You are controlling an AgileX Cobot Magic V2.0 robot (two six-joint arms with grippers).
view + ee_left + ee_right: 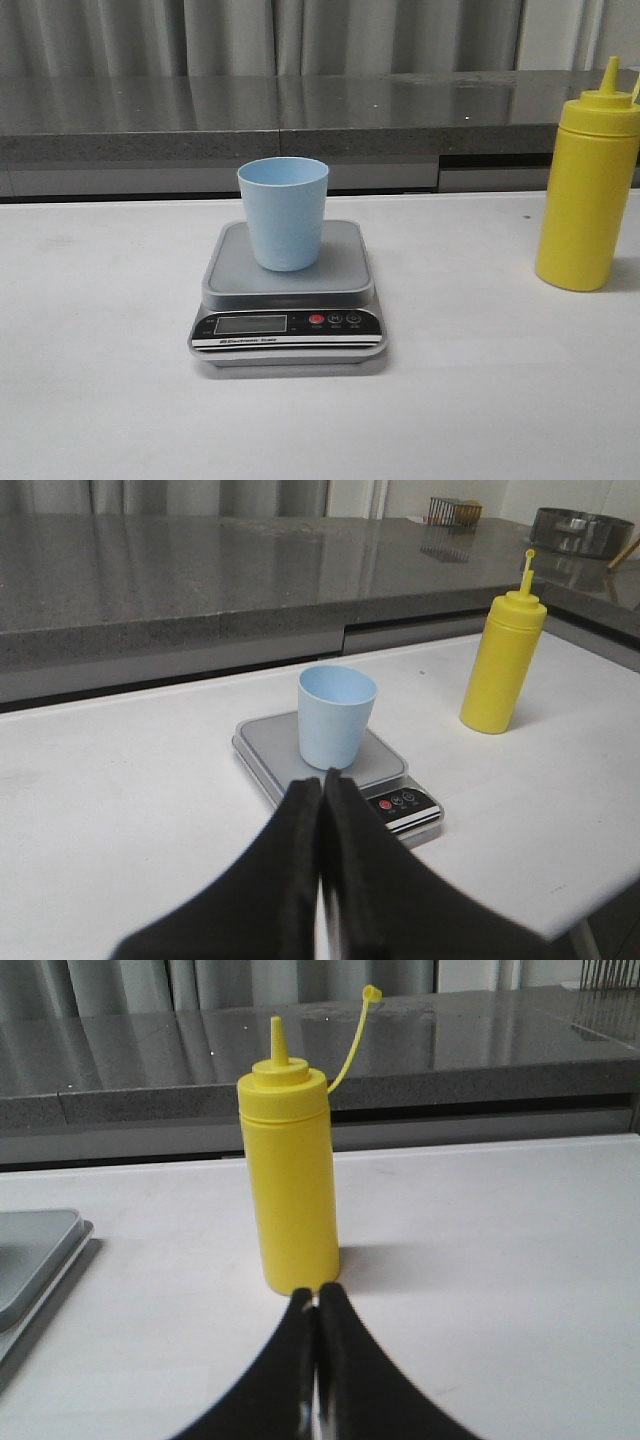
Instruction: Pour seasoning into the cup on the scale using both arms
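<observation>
The pale blue cup [284, 212] stands upright on the grey platform of the scale [340, 282] at the table's middle. The yellow seasoning bottle [585, 190] stands upright at the right, its nozzle cap off and hanging on its tether. Neither gripper shows in the front view. In the left wrist view my left gripper [322, 780] is shut and empty, short of the cup [335, 715] and the scale [390, 770]. In the right wrist view my right gripper [317, 1295] is shut and empty, just in front of the bottle [290, 1195].
A dark stone counter [300, 110] runs along the back behind the white table [100, 380]. The scale's corner shows in the right wrist view [35, 1260]. A wire rack [455, 512] and a metal pan [585, 530] sit on the counter.
</observation>
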